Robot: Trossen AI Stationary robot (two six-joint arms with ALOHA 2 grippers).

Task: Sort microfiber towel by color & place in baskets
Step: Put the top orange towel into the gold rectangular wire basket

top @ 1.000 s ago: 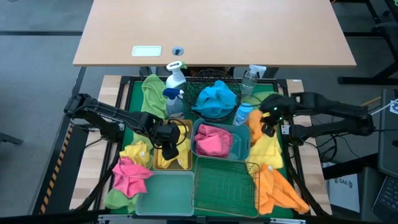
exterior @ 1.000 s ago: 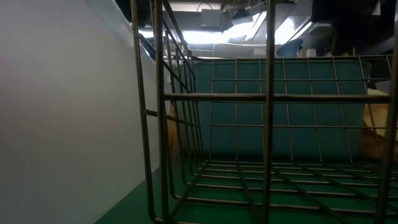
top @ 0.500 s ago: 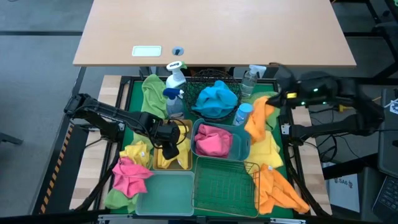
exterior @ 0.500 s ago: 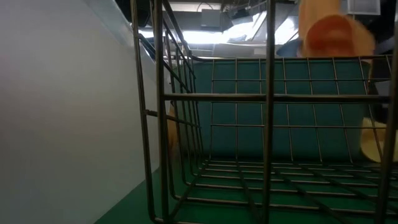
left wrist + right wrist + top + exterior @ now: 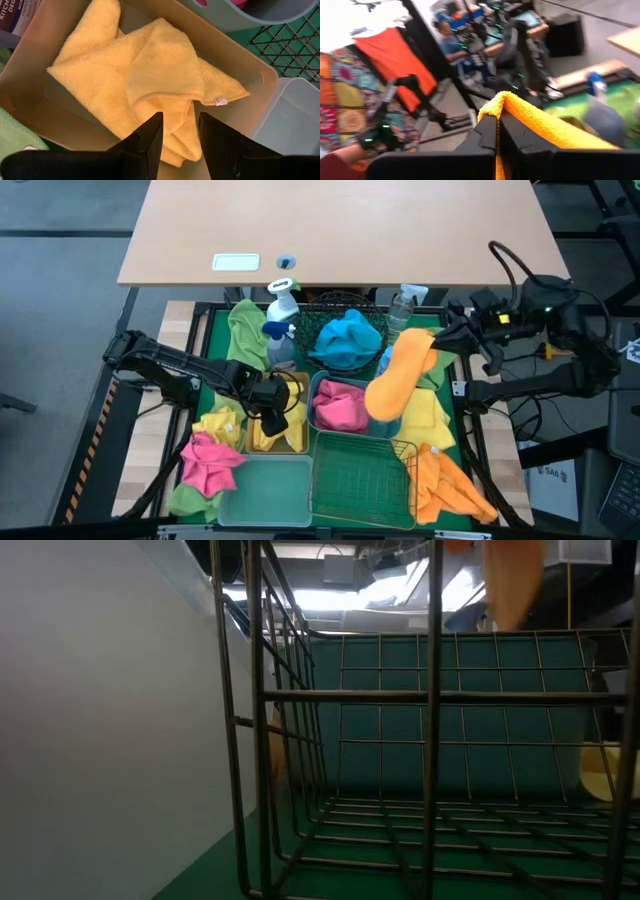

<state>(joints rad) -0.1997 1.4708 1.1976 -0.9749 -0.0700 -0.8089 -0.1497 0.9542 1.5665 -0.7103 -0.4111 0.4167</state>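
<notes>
My right gripper (image 5: 447, 340) is raised over the table's right side and shut on an orange towel (image 5: 395, 380), which also shows at the top of the low view (image 5: 512, 580). My left gripper (image 5: 270, 418) is open just above a yellow towel (image 5: 145, 75) that lies crumpled in the amber bin (image 5: 297, 442). A blue towel (image 5: 345, 335) fills the round black mesh basket. A pink towel (image 5: 342, 408) lies in the teal bin (image 5: 392, 408). The pale-green bin (image 5: 265, 490) and the green wire basket (image 5: 362, 475) stand at the near edge. My right gripper pinches a fold of the orange towel (image 5: 507, 100) between its two shut fingers (image 5: 487, 132); the cloth bunches over the fingertips. The towel hangs below the gripper, lifted clear of the table, its free end (image 5: 380, 402) over the teal bin's right side.
Loose towels lie around the bins: green (image 5: 245, 325) at the far left, yellow (image 5: 220, 425), pink (image 5: 210, 460) and green (image 5: 190, 500) at the near left, yellow (image 5: 430, 415) and orange (image 5: 445, 485) at the right. Spray bottles (image 5: 283, 300) (image 5: 403, 305) stand at the back.
My right gripper has risen from the pile at the table's right with the orange towel. The towel has been drawn up off the pile and now hangs clear, its free end swung toward the teal bin.
</notes>
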